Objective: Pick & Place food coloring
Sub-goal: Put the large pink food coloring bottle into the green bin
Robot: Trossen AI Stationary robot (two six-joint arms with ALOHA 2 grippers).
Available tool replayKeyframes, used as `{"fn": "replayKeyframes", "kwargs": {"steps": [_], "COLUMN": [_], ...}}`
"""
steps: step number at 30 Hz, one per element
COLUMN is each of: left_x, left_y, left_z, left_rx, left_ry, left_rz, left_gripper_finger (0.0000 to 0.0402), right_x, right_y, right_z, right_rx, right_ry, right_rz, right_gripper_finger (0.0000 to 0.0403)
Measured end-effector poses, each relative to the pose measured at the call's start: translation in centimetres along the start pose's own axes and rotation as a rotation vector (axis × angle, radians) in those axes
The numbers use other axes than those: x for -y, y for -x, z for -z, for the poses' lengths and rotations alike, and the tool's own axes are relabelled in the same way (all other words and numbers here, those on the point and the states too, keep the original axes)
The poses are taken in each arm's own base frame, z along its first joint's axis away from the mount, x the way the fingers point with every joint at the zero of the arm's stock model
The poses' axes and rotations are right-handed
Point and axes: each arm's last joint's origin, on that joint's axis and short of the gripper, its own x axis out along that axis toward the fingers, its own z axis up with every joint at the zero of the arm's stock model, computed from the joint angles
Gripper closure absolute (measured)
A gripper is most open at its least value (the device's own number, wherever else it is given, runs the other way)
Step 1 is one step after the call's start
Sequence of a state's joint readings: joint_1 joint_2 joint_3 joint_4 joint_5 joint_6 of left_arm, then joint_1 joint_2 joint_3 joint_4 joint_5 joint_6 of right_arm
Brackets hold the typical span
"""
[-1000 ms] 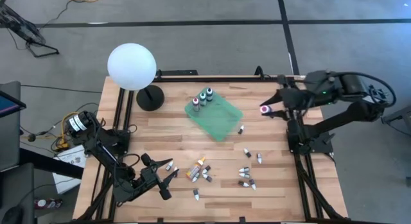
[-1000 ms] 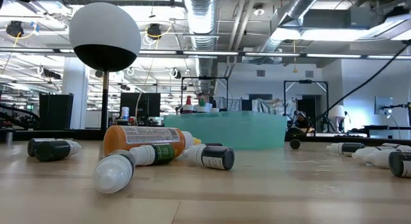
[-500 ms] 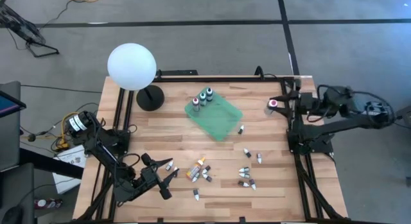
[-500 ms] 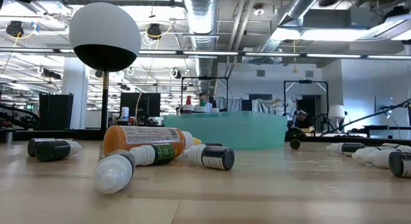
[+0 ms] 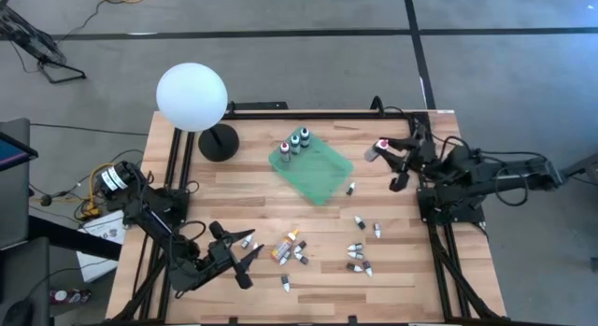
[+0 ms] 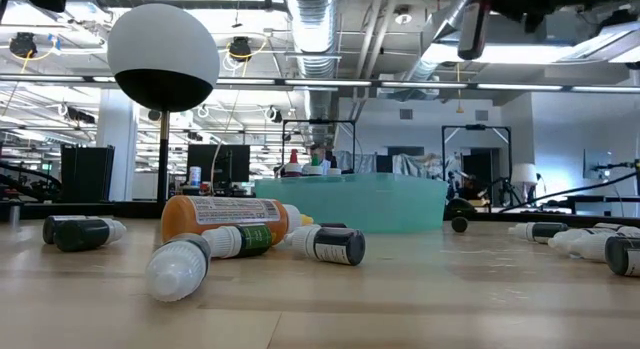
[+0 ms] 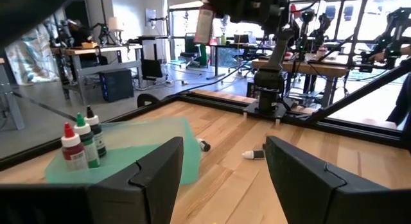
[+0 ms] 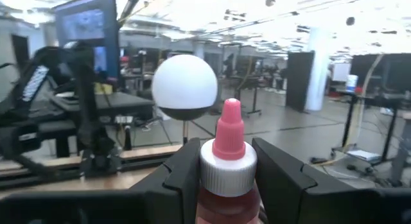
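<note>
Pink-capped food coloring bottle (image 8: 228,161), probably light, rigid and slick, sits clamped below its cap in right gripper (image 5: 391,156) at 2 o'clock; left gripper (image 5: 241,254) waits agape, empty.

On the wooden table (image 6: 400,299), an orange-labelled bottle (image 6: 225,217) lies on its side among dark bottles (image 6: 330,244) and a white-capped one (image 6: 178,267). Behind stands a translucent green tray (image 6: 350,202) and, at left, a white globe lamp (image 6: 163,57).

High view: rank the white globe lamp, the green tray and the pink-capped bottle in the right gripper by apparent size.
1. Green tray; the white globe lamp looks similar, and it stands nearer the camera.
2. Pink-capped bottle, in the right gripper.
</note>
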State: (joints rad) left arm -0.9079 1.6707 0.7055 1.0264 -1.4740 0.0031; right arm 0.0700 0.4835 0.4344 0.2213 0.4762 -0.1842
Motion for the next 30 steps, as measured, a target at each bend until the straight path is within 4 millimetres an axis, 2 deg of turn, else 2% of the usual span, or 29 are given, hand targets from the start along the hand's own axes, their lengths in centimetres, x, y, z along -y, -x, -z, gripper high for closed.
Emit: {"fn": "replayKeyframes", "kwargs": {"steps": [8,19,30], "left_x": [0.0,0.0,0.0], "left_y": [0.0,0.0,0.0], "left_z": [0.0,0.0,0.2], "left_rx": [0.0,0.0,-0.003], "left_ry": [0.0,-0.002,-0.028], "left_rz": [0.012,0.012,0.012], "left_gripper_finger": [0.0185,0.0185,0.0185], "right_x": [-0.4,-0.4,0.1], "right_y": [-3.0,-8.3,-12.6], "right_z": [3.2,6.5,12.3], "right_rx": [-0.087,-0.045,-0.066], "right_ry": [-0.042,-0.074,-0.152], "right_rz": [0.057,0.067,0.129], "right_gripper_finger": [0.0282,0.0282,0.0282]}}
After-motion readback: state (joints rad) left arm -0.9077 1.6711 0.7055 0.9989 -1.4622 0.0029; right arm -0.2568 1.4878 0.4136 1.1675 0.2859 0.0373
